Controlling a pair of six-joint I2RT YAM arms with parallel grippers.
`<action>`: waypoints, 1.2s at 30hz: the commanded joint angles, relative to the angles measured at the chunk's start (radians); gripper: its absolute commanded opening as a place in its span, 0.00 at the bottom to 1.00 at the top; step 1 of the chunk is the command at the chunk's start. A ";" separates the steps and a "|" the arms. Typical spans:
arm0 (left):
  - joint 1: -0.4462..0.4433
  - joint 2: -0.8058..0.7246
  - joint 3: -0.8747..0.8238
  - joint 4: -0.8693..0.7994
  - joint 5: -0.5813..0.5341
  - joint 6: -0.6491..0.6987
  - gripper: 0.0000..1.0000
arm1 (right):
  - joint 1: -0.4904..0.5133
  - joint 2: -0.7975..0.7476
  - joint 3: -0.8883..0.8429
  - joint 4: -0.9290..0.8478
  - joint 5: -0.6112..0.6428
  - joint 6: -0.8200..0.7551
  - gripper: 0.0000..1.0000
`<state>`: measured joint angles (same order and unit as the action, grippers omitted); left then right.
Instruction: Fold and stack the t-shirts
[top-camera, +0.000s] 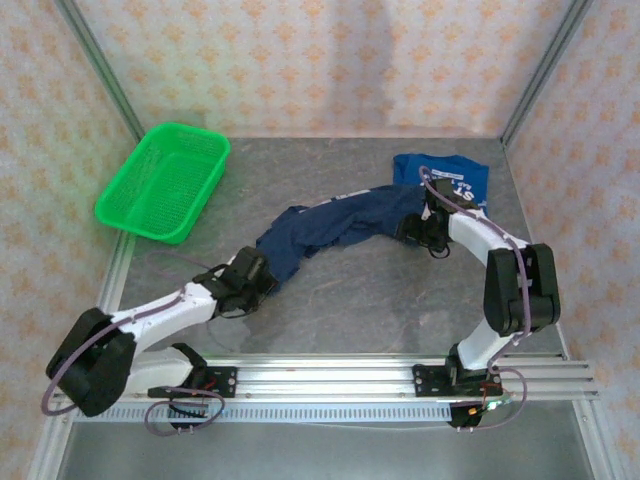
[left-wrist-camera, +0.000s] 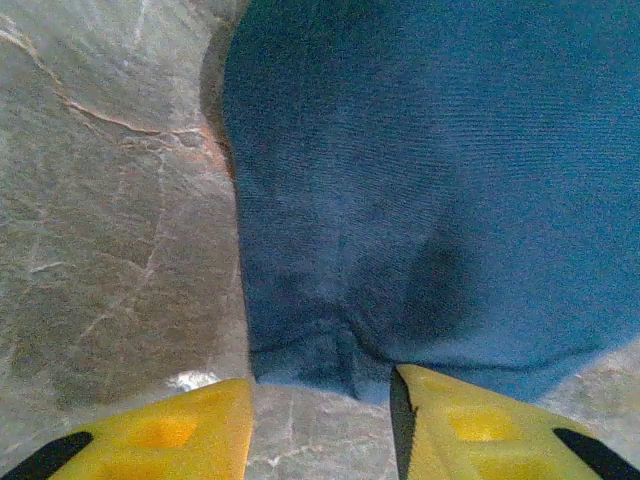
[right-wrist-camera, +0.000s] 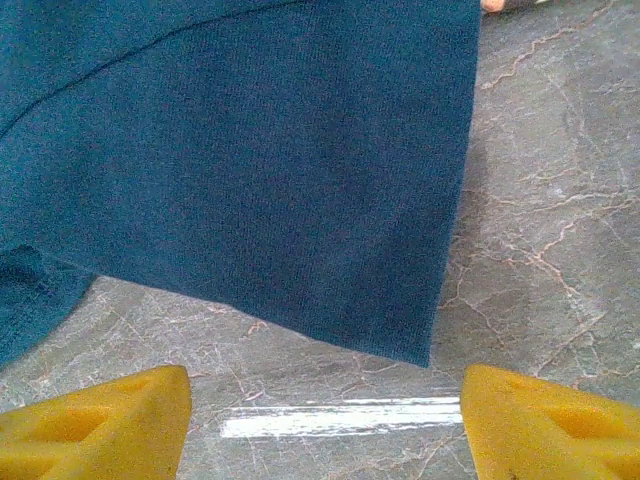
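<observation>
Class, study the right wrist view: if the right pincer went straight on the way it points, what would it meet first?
Most likely the hem of the dark navy t-shirt, directly ahead of the open right pincer; how far off is unclear.

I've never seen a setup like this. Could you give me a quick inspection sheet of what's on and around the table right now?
Surface: grey marbled table, no spills seen.
Job's things: navy t-shirt lies unfolded in a long strip mid-table; blue printed t-shirt is folded flat at the back right, by its right end.
Clutter: green basket at the back left, looks empty.
Grippers: left tool open at the navy shirt's left end; right tool open wide, hem just ahead.
Cables: purple cables run along both arms, with loose loops below the rail.
Surroundings: patterned walls, metal frame posts.
</observation>
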<state>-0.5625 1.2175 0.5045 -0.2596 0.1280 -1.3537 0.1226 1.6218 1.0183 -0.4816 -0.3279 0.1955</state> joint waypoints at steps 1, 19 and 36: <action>-0.005 0.069 0.047 0.014 0.005 0.002 0.40 | -0.007 -0.049 -0.007 -0.019 0.029 -0.034 0.72; -0.004 0.454 0.275 0.022 -0.010 0.147 0.04 | -0.023 -0.005 -0.032 -0.015 0.060 -0.009 0.71; -0.007 0.006 0.378 -0.431 -0.130 0.445 0.00 | -0.038 0.283 0.165 0.142 0.057 0.100 0.43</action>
<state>-0.5632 1.2503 0.8520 -0.5758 0.0509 -0.9768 0.0875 1.8198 1.1297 -0.5785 -0.2630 0.2676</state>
